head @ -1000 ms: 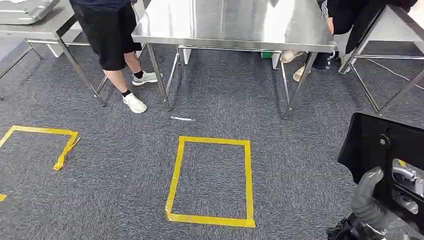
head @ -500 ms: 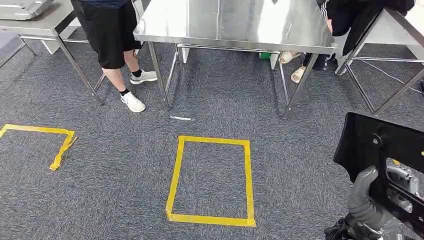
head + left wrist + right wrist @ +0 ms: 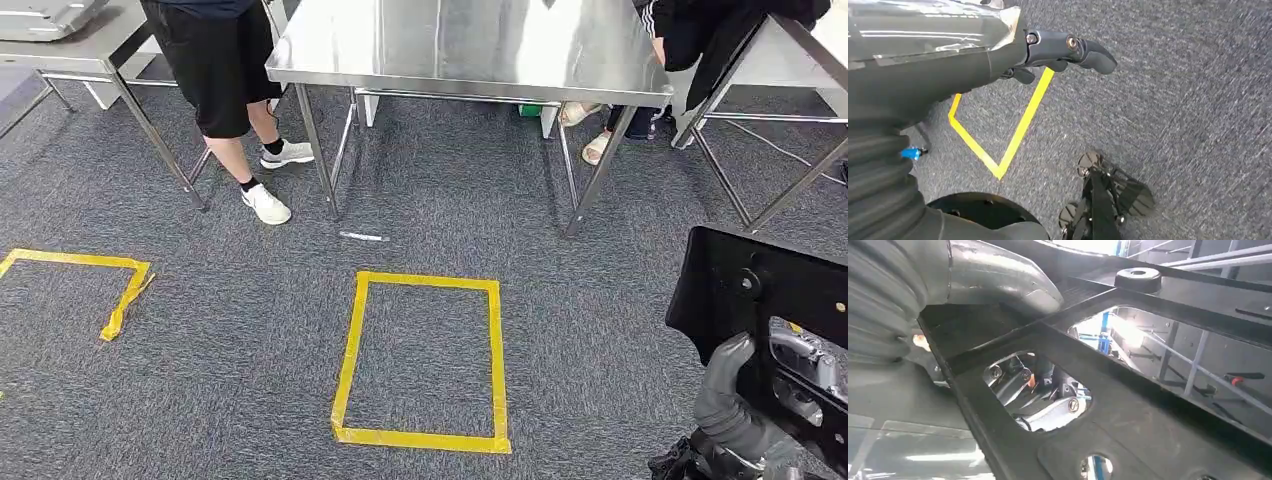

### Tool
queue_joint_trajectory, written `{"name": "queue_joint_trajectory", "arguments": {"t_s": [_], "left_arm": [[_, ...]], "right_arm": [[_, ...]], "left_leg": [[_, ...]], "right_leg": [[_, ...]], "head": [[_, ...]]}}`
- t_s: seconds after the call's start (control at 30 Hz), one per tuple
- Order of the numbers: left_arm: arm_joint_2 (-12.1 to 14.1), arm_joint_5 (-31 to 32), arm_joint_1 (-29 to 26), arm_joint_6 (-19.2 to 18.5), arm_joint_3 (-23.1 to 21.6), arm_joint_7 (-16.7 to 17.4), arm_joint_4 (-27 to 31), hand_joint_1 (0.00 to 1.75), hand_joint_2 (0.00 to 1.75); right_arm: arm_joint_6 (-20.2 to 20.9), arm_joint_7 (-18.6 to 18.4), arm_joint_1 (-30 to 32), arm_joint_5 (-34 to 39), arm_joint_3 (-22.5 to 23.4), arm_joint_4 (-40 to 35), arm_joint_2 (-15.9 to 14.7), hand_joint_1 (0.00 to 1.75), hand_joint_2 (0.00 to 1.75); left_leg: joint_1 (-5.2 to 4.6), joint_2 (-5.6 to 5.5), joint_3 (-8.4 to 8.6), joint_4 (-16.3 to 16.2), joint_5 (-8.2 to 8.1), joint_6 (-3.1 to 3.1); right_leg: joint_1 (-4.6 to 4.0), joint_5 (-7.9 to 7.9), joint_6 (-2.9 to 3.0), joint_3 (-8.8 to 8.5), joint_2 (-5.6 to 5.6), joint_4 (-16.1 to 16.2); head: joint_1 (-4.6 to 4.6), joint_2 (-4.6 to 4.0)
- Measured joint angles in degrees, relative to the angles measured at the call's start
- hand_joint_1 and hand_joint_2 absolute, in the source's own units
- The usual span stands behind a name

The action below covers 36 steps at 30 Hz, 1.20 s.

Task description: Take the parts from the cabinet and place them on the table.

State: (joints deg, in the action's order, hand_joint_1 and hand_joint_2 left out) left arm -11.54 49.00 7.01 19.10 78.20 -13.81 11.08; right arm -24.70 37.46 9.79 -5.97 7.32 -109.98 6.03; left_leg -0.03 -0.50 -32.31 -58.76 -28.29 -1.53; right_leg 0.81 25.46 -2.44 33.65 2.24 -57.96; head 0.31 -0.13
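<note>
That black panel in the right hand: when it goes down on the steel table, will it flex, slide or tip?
The black panel looks stiff: it juts past the right hand without sagging. Its cut-out openings suggest it is light for its size. Flat and broad, it should lie stable, though it may slide on the polished table.

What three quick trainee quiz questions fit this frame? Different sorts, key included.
1. True or false: the black part already lies on the steel table.
2. Which hand holds the black part: A) left, B) right?
3. Fill in: the taped rectangle on the carpet is ____ in colour.

Key:
1. False; the right hand grips it, off the table.
2. B; the left hand holds nothing.
3. Yellow.
</note>
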Motion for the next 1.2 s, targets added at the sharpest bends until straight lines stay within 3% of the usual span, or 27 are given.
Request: {"name": "queue_joint_trajectory", "arguments": {"t_s": [0.1, 0.2, 0.27, 0.33, 0.37, 0.4, 0.43, 0.47, 0.53, 0.57, 0.6, 0.63, 0.67, 0.7, 0.73, 0.8, 0.87, 0.9, 0.93, 0.97, 1.0, 1.03, 1.07, 1.1, 1.13, 1.17, 1.2], "left_arm": [[0.0, 0.1, 0.0, 0.1, -0.1, 0.0, 0.0, 0.0, 1.75], [0.0, 0.0, 0.0, 0.2, -0.1, 0.0, 0.0, 0.0, 1.75], [-0.1, 0.0, 0.0, 0.3, -0.1, 0.0, 0.0, 0.0, 1.75], [-0.2, 0.0, 0.0, 0.3, -0.1, 0.0, 0.0, 0.0, 1.75], [-0.2, 0.0, -0.1, 0.3, -0.1, 0.0, 0.0, 0.0, 1.75], [-0.2, 0.0, -0.2, 0.3, -0.1, 0.0, 0.0, 0.0, 1.75], [-0.2, 0.0, -0.2, 0.4, -0.1, 0.0, 0.0, 0.0, 1.75], [-0.2, 0.1, -0.2, 0.5, -0.1, 0.1, 0.0, 0.0, 1.75], [-0.2, 0.2, -0.2, 0.8, -0.1, 0.1, 0.0, 0.0, 1.75], [0.0, 0.2, -0.2, 0.9, -0.1, 0.1, 0.0, 0.0, 1.75], [0.1, 0.2, -0.2, 0.9, -0.1, 0.1, 0.0, 0.0, 1.75], [0.0, 0.2, -0.2, 1.0, -0.2, 0.1, 0.0, 0.0, 1.75], [0.1, 0.2, -0.2, 1.0, -0.2, 0.2, 0.0, 0.0, 1.75], [0.1, 0.2, -0.2, 1.1, -0.2, 0.3, 0.0, 0.0, 1.75], [0.0, 0.2, 0.0, 1.1, -0.2, 0.3, 0.0, 0.0, 1.75], [0.0, 0.2, 0.2, 1.1, -0.2, 0.3, 0.0, 0.0, 1.75], [0.0, 0.2, 0.0, 1.2, -0.2, 0.3, 0.0, 0.0, 1.75], [0.0, 0.2, -0.1, 1.2, -0.2, 0.3, 0.0, 0.0, 1.75], [0.0, 0.2, -0.3, 1.2, -0.2, 0.3, 0.0, 0.0, 1.75], [0.0, 0.2, -0.4, 1.2, -0.2, 0.3, 0.0, 0.0, 1.75], [0.0, 0.2, -0.4, 1.2, -0.2, 0.3, 0.0, 0.0, 1.75], [0.1, 0.2, -0.3, 1.2, -0.2, 0.3, 0.0, 0.0, 1.75], [0.2, 0.2, -0.4, 1.2, -0.2, 0.3, 0.0, 0.0, 1.75], [0.5, 0.2, -0.4, 1.2, -0.2, 0.3, 0.1, 0.0, 1.75], [0.5, 0.2, -0.4, 1.3, -0.2, 0.3, 0.1, 0.0, 1.75], [0.3, 0.2, -0.4, 1.3, -0.2, 0.4, 0.0, 0.0, 1.75], [0.4, 0.2, -0.4, 1.3, -0.2, 0.4, 0.0, 0.0, 1.75]], "right_arm": [[0.0, 0.0, 0.0, -0.3, 0.0, 0.0, 0.0, 1.75, 1.75], [0.2, -0.1, 0.0, -0.5, 0.0, 0.0, 0.0, 1.75, 1.75], [0.3, -0.1, -0.3, -0.6, -0.1, 0.0, -0.1, 1.75, 1.75], [0.5, -0.2, -0.5, -0.7, -0.1, 0.0, -0.3, 1.75, 1.75], [0.5, -0.2, -0.4, -0.6, -0.1, 0.0, -0.3, 1.75, 1.75], [0.5, -0.2, -0.3, -0.6, -0.1, 0.0, -0.3, 1.75, 1.75], [0.5, -0.2, -0.3, -0.6, 0.0, 0.1, -0.3, 1.75, 1.75], [0.5, -0.2, -0.3, -0.6, 0.0, 0.1, -0.4, 1.75, 1.75], [0.5, -0.2, -0.3, -0.6, 0.0, 0.1, -0.4, 1.75, 1.75], [0.6, -0.2, -0.4, -0.6, 0.0, 0.2, -0.4, 1.75, 1.75], [0.6, -0.2, -0.4, -0.7, -0.1, 0.4, -0.3, 1.75, 1.75], [0.6, -0.2, -0.3, -0.6, -0.1, 0.4, -0.4, 1.75, 1.75], [0.6, -0.2, -0.1, -0.6, 0.0, 0.4, -0.4, 1.75, 1.75], [0.6, -0.2, -0.1, -0.6, 0.0, 0.4, -0.4, 1.75, 1.75], [0.6, -0.1, -0.2, -0.6, -0.1, 0.4, -0.4, 1.75, 1.75], [0.6, -0.1, -0.5, -0.6, -0.1, 0.4, -0.3, 1.75, 1.75], [0.6, -0.1, -0.4, -0.6, -0.1, 0.4, -0.3, 1.75, 1.75], [0.6, -0.1, -0.4, -0.6, -0.1, 0.4, -0.3, 1.75, 1.75], [0.6, -0.1, -0.4, -0.6, -0.1, 0.4, -0.3, 1.75, 1.75], [0.6, -0.1, -0.4, -0.6, -0.1, 0.4, -0.3, 1.75, 1.75], [0.6, -0.1, -0.4, -0.6, -0.1, 0.4, -0.3, 1.75, 1.75], [0.6, -0.1, -0.4, -0.6, -0.1, 0.4, -0.2, 1.75, 1.75], [0.6, -0.1, -0.3, -0.6, -0.1, 0.4, -0.2, 1.75, 1.75], [0.6, -0.1, -0.4, -0.6, -0.2, 0.5, -0.2, 1.75, 1.75], [0.6, -0.1, -0.4, -0.6, -0.2, 0.5, -0.2, 1.75, 1.75], [0.6, -0.1, -0.3, -0.7, -0.4, 0.5, -0.2, 1.75, 1.75], [0.6, -0.1, -0.2, -0.7, -0.4, 0.6, -0.2, 1.75, 1.75]], "left_leg": [[-0.36, 0.01, -0.01, 0.0, -0.16, -0.41], [-0.27, 0.01, 0.46, 0.8, -0.14, -1.72], [0.26, 0.3, 1.22, 1.2, 0.24, -1.95], [0.3, 0.62, 1.16, 1.2, 0.26, -1.97], [0.3, 0.76, 1.06, 1.1, 0.22, -1.93], [0.32, 0.93, 1.08, 1.1, 0.14, -1.8], [0.44, 1.01, 1.17, 1.1, 0.0, -1.58], [0.62, 1.01, 1.4, 1.1, -0.26, -1.19], [1.06, 1.02, 2.06, 1.0, -0.85, -0.28], [0.84, 1.14, 2.37, 0.9, -1.23, 0.36], [0.85, 1.21, 2.79, 0.9, -1.51, 0.83], [0.79, 1.29, 2.7, 1.0, -1.89, 1.33], [0.97, 1.33, 3.5, 0.7, -1.78, 1.77], [1.27, 1.38, 3.91, 0.6, -2.02, 2.02], [1.62, 1.37, 3.15, -0.2, -1.81, 2.21], [1.64, 0.99, -0.97, -7.4, -1.77, 2.35], [1.52, 0.87, -7.27, -15.6, -5.0, 2.51], [1.51, 0.84, -9.61, -17.8, -6.88, 2.4], [1.41, 0.83, -11.12, -17.7, -7.79, 2.14], [1.19, 0.75, -11.32, -15.8, -7.28, 1.88], [0.88, 0.62, -10.67, -12.2, -5.15, 1.19], [0.34, 0.56, -9.56, -7.8, -1.78, 0.25], [-0.46, 0.52, -8.5, -3.6, 2.89, -1.1], [-1.24, -0.74, -8.09, -1.9, 5.38, -1.59], [-1.2, -1.48, -7.81, -1.9, 3.84, -1.71], [-1.27, -1.18, -7.21, -1.2, 3.81, -1.63], [-1.27, -1.01, -6.43, -0.5, 3.9, -1.71]], "right_leg": [[0.37, -0.07, -0.29, -0.01, 0.01, 0.2], [0.39, -1.41, -1.78, 0.09, 0.04, -1.2], [0.43, 0.7, -1.23, 1.28, -0.99, -3.5], [0.5, 4.58, -0.43, 5.11, -1.32, -11.4], [0.54, 6.24, -0.72, 7.36, -1.36, -15.9], [0.63, 6.77, -1.15, 8.53, -1.42, -18.1], [0.85, 6.28, -1.77, 8.34, -1.48, -17.3], [1.12, 4.93, -2.38, 6.68, -1.63, -14.0], [1.86, 0.58, -4.12, 1.35, -2.21, -3.2], [1.85, 0.83, -4.07, 0.61, -2.5, -1.3], [1.41, 3.21, -2.03, 0.76, -3.12, -1.0], [1.03, 2.09, -1.36, -0.06, -3.21, -1.1], [1.07, 1.97, -0.43, 0.55, -2.98, -1.1], [1.06, 2.04, 0.03, -0.12, -2.76, -1.2], [1.06, 2.22, 0.56, -1.32, -2.4, -1.0], [0.85, 2.82, 1.46, -2.12, -2.41, -1.0], [0.44, 3.57, 2.49, -2.75, -2.26, -1.0], [0.21, 4.02, 2.72, -3.18, -2.03, -1.0], [-0.01, 4.57, 2.76, -3.87, -1.7, -1.0], [-0.16, 5.13, 2.78, -4.58, -1.47, -1.0], [-0.35, 5.73, 2.79, -5.43, -1.36, -0.9], [-0.51, 6.36, 2.76, -5.72, -1.36, -0.9], [-0.28, 6.94, 2.78, -6.18, -1.29, -0.7], [-0.9, 7.63, 2.32, -6.78, -1.02, -0.8], [-0.67, 8.33, 2.08, -7.05, -0.69, -0.5], [-0.75, 8.01, 1.81, -8.47, -0.63, -0.2], [-0.77, 6.84, 0.88, -8.58, -0.55, -1.0]], "head": [[0.0, 0.0], [0.04, 0.0], [0.31, 0.0], [0.53, 0.0], [0.5, 0.0], [0.57, 0.0], [0.5, 0.0], [0.55, 0.0], [0.55, 0.0], [0.54, 0.0], [0.72, 0.0], [0.48, 0.0], [0.28, 0.0], [0.39, 0.0], [0.06, 0.0], [-0.18, 0.0], [-0.31, 0.0], [-0.37, 0.0], [-0.33, 0.0], [-0.35, 0.0], [-0.35, 0.0], [-0.35, 0.0], [-0.35, 0.0], [-0.33, 0.0], [-0.24, 0.0], [-0.5, 0.0], [-0.42, 0.0]]}}
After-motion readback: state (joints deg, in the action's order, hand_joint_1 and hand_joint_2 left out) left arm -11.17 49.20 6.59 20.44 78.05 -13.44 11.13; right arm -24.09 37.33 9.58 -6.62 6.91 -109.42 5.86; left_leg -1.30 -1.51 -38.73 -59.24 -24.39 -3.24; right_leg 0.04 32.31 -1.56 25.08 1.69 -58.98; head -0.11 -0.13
